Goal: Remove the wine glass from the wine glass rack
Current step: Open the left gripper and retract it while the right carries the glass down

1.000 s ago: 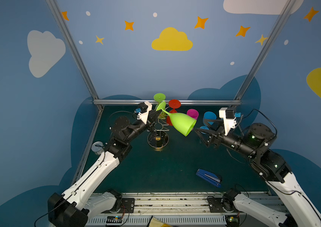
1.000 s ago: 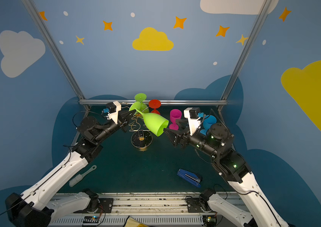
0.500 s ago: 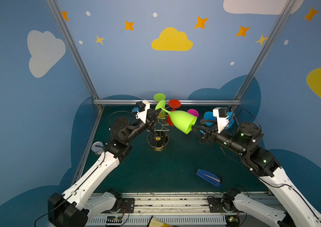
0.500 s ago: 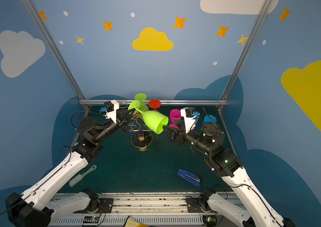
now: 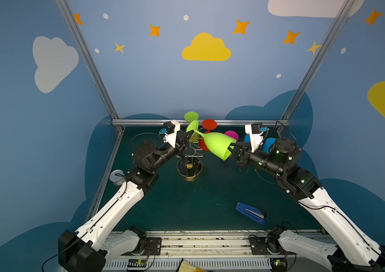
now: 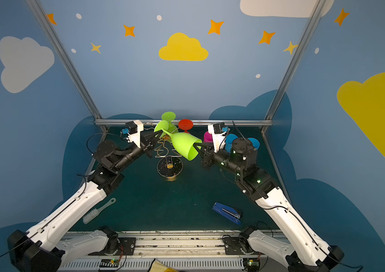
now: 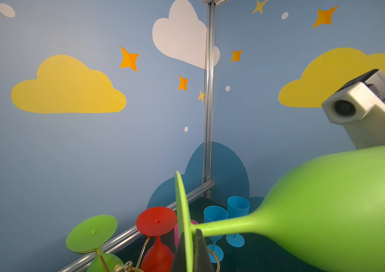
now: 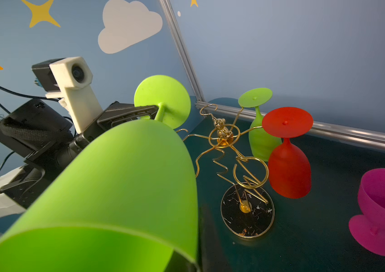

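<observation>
A lime green wine glass (image 5: 217, 143) (image 6: 184, 143) lies on its side in the air above and beside the gold wire wine glass rack (image 5: 189, 167) (image 6: 169, 166), clear of its arms. My left gripper (image 5: 190, 134) (image 7: 189, 242) is shut on the glass's flat foot, one finger on each face of the disc. My right gripper (image 5: 230, 147) (image 8: 193, 256) is shut on the bowl's rim, one finger inside and one outside. The bowl (image 8: 116, 188) fills much of the right wrist view, with the rack (image 8: 224, 139) behind it.
A green glass (image 8: 261, 139) and a red glass (image 8: 289, 174) hang upside down on the rack. A magenta glass (image 5: 231, 135) and blue glasses (image 5: 269, 143) stand at the back right. A blue stapler (image 5: 250, 213) lies front right, a brush (image 6: 98, 210) front left, a silver can (image 5: 116, 176) at the left edge.
My right arm has moved left to the bowl's mouth and its gripper has closed on the rim. The left gripper has kept hold of the foot, nearly still.
</observation>
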